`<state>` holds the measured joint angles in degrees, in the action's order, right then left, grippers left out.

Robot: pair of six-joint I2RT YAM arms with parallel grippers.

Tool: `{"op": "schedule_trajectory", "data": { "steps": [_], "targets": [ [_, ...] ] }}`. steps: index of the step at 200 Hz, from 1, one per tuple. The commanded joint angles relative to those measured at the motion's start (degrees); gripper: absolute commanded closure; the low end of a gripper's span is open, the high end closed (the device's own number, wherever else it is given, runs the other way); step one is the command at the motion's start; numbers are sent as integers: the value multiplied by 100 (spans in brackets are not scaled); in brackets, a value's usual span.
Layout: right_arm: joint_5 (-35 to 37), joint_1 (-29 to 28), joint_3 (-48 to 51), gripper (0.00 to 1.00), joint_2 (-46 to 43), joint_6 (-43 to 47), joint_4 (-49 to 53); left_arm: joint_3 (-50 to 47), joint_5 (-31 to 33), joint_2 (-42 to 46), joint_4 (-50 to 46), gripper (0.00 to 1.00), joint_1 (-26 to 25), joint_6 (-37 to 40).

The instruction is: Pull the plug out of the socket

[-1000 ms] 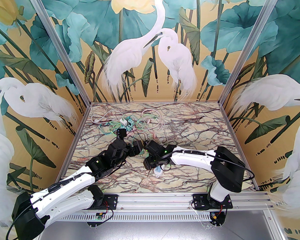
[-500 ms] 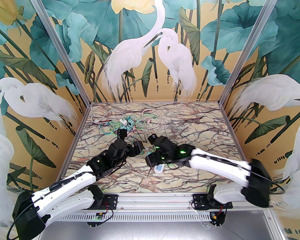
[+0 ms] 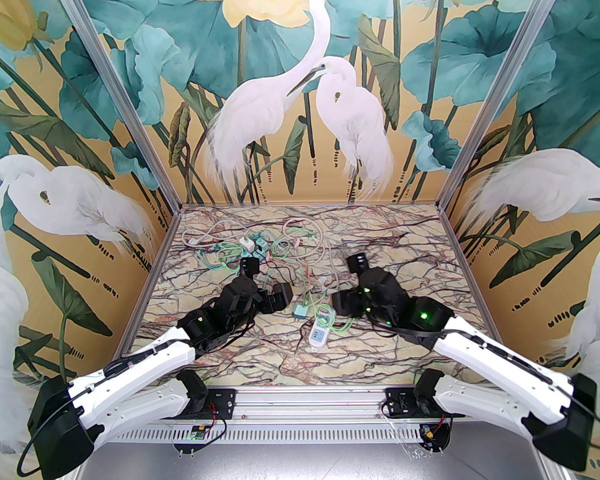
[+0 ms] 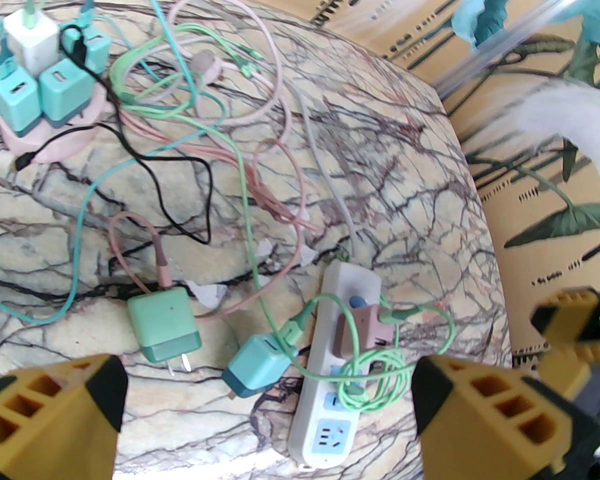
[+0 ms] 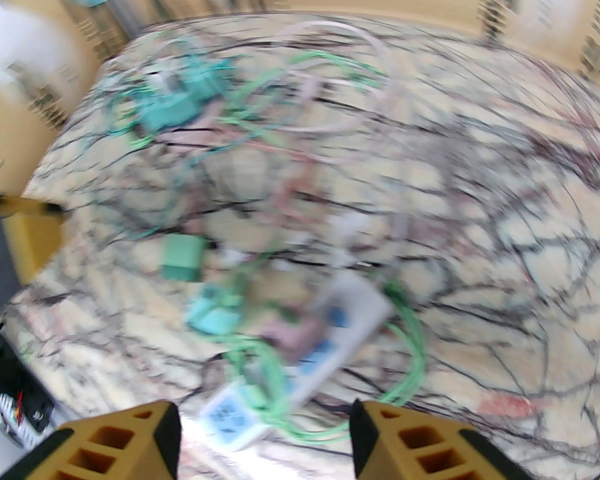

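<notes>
A white power strip [image 3: 319,337] lies on the marble table between the two arms. In the left wrist view the strip [image 4: 330,368] carries a brownish-pink plug [image 4: 362,330] with a green cable looped over it. A teal plug [image 4: 257,368] lies loose at the strip's left side, and a green plug [image 4: 165,323] lies further left with its prongs showing. My left gripper [image 4: 267,388] is open, hovering above the strip and the teal plug. My right gripper [image 5: 265,418] is open and empty above the strip's near end, in a blurred view.
A pink round socket [image 4: 45,138] stacked with teal and white chargers stands at the back left, with several tangled cables [image 4: 220,133] running from it toward the strip. The enclosure walls and aluminium posts close in on three sides.
My right arm has swung out to the right, off the power strip, uncovering it and the teal plug beside it. The left arm has shifted slightly forward.
</notes>
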<state>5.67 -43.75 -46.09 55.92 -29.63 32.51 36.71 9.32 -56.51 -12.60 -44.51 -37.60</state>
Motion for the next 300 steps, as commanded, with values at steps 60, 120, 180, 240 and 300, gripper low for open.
{"op": "schedule_trajectory", "data": {
  "steps": [60, 120, 180, 240, 300],
  "targets": [
    [-1096, 624, 713, 53, 628, 41, -1019, 420, -986, -870, 349, 13, -95, 8],
    [-1780, 630, 1211, 65, 1202, -253, -1968, 870, -527, -1389, 15, 16, -638, 130],
    [-2310, 520, 1719, 50, 898, -518, -2853, 794, -190, -1194, -107, 13, -638, 122],
    [-2017, -47, 1723, 49, 1137, -482, -2970, 697, -12, -976, -195, 12, -629, 137],
    [-1644, -371, 1397, 75, 1702, -326, -2774, 646, 5, -873, -223, 12, -629, 166]
  ]
}}
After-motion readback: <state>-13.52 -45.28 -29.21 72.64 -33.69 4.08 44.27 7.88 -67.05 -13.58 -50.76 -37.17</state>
